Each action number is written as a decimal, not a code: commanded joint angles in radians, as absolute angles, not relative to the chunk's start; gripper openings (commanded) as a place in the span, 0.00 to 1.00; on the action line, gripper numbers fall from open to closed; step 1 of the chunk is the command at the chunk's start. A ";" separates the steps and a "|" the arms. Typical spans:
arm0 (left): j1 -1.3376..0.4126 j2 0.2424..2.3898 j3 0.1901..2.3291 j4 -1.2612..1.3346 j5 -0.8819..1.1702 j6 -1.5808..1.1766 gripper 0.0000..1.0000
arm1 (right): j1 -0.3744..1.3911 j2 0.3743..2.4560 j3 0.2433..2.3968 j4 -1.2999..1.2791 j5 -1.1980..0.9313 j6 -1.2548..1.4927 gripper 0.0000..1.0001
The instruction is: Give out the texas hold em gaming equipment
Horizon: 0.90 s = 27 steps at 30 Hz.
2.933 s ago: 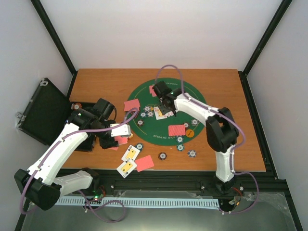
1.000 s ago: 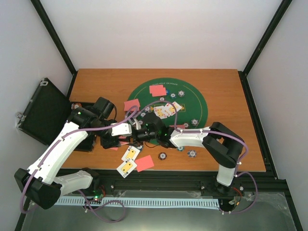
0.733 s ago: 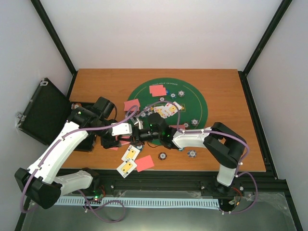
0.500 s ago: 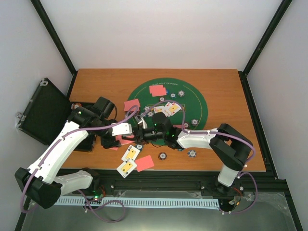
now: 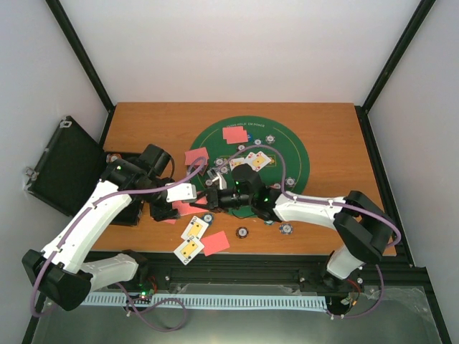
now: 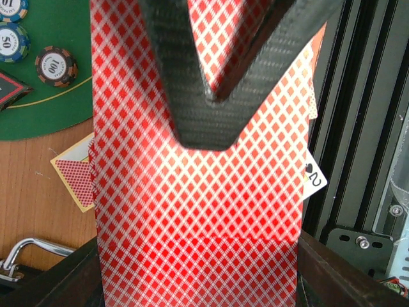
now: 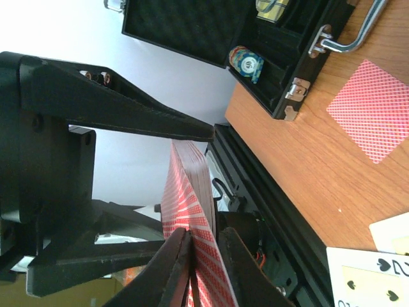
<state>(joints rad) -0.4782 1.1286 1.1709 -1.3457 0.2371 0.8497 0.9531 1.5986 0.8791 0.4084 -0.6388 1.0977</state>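
Left fingers [image 6: 192, 96] clamped on one red-backed deck [image 6: 192, 211]; right fingers [image 7: 246, 268] pinched on its edge.

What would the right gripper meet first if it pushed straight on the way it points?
The deck of red-backed cards, held by the left gripper. The right gripper pinches that deck's edge, so going on it would likely press deeper into the deck; depth beyond is unclear.

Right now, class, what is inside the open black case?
A stack of striped chips sits in one compartment of the case; the rest is cut off or hidden.
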 commanded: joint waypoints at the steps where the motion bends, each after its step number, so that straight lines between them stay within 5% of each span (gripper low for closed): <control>1: -0.483 1.127 1.199 -1.325 0.257 0.845 0.16 | 0.937 1.572 0.883 0.215 -0.578 1.046 0.13; 15: -0.483 1.115 1.192 -1.323 0.244 0.845 0.17 | 0.803 1.466 0.920 0.012 -0.609 0.931 0.03; 27: -0.483 1.113 1.196 -1.341 0.234 0.849 0.17 | 0.293 1.591 1.081 -0.347 -0.640 0.560 0.03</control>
